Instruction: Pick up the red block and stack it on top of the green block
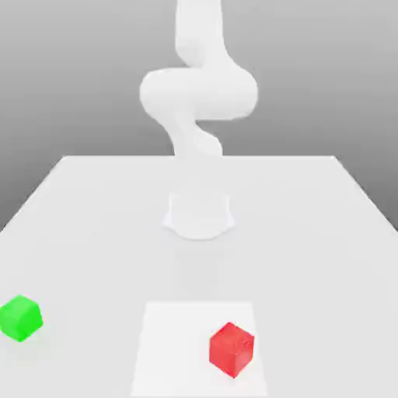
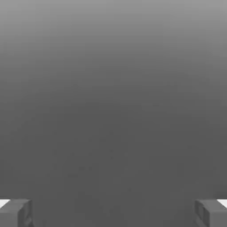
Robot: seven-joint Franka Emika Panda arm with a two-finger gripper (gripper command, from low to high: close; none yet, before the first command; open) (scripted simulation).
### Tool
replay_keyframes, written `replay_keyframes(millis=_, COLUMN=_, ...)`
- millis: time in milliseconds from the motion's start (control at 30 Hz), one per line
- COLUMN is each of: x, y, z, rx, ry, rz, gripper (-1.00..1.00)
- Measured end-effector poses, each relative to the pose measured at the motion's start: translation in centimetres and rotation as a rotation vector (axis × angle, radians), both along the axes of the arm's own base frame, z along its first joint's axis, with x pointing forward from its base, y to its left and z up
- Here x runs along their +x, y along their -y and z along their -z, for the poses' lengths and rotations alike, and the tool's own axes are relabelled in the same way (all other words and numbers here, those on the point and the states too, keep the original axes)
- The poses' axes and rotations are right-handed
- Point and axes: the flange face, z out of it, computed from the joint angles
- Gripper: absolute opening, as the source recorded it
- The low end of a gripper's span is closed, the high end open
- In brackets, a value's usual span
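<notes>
Red block (image 1: 232, 350) on paler square patch

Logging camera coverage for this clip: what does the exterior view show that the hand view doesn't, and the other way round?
Exterior view: the red block on a paler square patch of the white table, the green block apart from it toward the exterior view's left, and the white arm rising from its base.
Hand view: the tool, its two fingertips set wide apart with nothing between them, against plain grey.
Shared: I can match nothing across the two views.
</notes>
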Motion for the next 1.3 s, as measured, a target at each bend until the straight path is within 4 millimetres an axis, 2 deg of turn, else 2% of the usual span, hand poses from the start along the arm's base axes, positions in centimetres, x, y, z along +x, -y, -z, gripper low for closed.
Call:
replay_keyframes(millis=167, x=5.6, y=-1.1, z=9.9, rx=0.047, ry=-0.155, rz=0.135, gripper=0.0)
replay_keyframes(millis=267, x=7.7, y=-1.5, z=16.0, rx=0.075, ry=-0.243, rz=0.213, gripper=0.0)
replay_keyframes(millis=367, x=8.9, y=-1.8, z=22.3, rx=0.106, ry=-0.33, rz=0.29, gripper=0.0)
replay_keyframes(millis=533, x=9.1, y=-2.4, z=32.5, rx=0.163, ry=-0.474, rz=0.416, gripper=0.0)
replay_keyframes(millis=700, x=7.0, y=-3.6, z=41.9, rx=0.227, ry=-0.62, rz=0.54, gripper=0.0)
replay_keyframes(millis=800, x=5.9, y=-4.2, z=46.4, rx=0.256, ry=-0.676, rz=0.591, gripper=0.0)
replay_keyframes(millis=933, x=5.7, y=-4.3, z=51.2, rx=0.26, ry=-0.684, rz=0.6, gripper=0.0)
replay_keyframes(millis=967, x=5.6, y=-4.3, z=51.9, rx=0.259, ry=-0.685, rz=0.6, gripper=-1.0)
replay_keyframes(millis=1167, x=5.6, y=-4.3, z=52.3, rx=0.26, ry=-0.683, rz=0.599, gripper=-1.0)
replay_keyframes(millis=1233, x=5.7, y=-4.3, z=51.1, rx=0.261, ry=-0.683, rz=0.6, gripper=-1.0)
replay_keyframes(millis=1300, x=5.7, y=-4.3, z=49.0, rx=0.262, ry=-0.683, rz=0.601, gripper=-1.0)
